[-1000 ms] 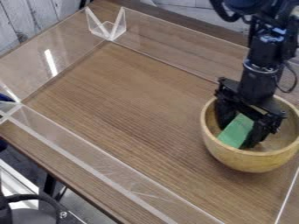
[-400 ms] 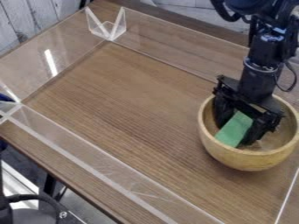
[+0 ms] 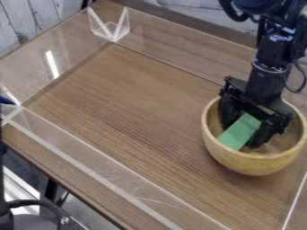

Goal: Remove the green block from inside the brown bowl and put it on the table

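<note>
The brown bowl [image 3: 228,154] sits on the table [image 3: 132,108] at the right, about midway between the front and back edges. Inside it lies the green block [image 3: 240,133], leaning against the bowl's inner wall. My gripper [image 3: 253,119] points straight down into the bowl with its black fingers [image 3: 228,110] spread to either side of the block's upper end. The jaws stand open, and the fingers are not pressed onto the block. The block's far end is partly hidden behind the fingers.
Low clear plastic walls [image 3: 72,144] edge the tabletop, with a folded clear corner piece [image 3: 109,25] at the back left. The black arm [image 3: 276,45] rises from the bowl toward the upper right. Bare wood lies left of the bowl.
The green block looks slightly shifted inside the bowl, its lower end a little further toward the left rim. The gripper stays in place and open.
</note>
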Controlling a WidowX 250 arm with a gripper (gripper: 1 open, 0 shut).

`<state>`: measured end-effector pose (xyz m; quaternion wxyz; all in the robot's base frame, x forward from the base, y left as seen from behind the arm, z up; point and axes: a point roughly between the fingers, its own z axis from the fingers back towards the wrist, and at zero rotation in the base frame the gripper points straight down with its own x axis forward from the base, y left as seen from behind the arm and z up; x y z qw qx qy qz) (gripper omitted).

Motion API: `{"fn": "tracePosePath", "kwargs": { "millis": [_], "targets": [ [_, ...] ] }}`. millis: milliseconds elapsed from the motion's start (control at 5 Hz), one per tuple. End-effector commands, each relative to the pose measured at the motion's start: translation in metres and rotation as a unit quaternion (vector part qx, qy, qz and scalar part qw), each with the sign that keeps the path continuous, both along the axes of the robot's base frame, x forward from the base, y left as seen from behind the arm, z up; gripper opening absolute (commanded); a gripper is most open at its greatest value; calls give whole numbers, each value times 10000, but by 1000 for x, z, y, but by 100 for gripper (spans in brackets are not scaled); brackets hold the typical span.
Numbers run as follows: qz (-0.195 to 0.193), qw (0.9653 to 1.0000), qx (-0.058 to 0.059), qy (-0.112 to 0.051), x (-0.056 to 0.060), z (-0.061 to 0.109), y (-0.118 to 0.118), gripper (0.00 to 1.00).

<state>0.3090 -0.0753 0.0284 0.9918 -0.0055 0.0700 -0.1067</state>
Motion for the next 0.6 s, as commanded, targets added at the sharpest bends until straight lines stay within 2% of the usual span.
{"fn": "tracePosePath", "kwargs": {
  "millis": [0, 400],
  "targets": [
    [133, 9998, 2, -129, 8, 0, 9, 0],
    [147, 9998, -7, -156, 8, 1, 9, 0]
  ]
}}
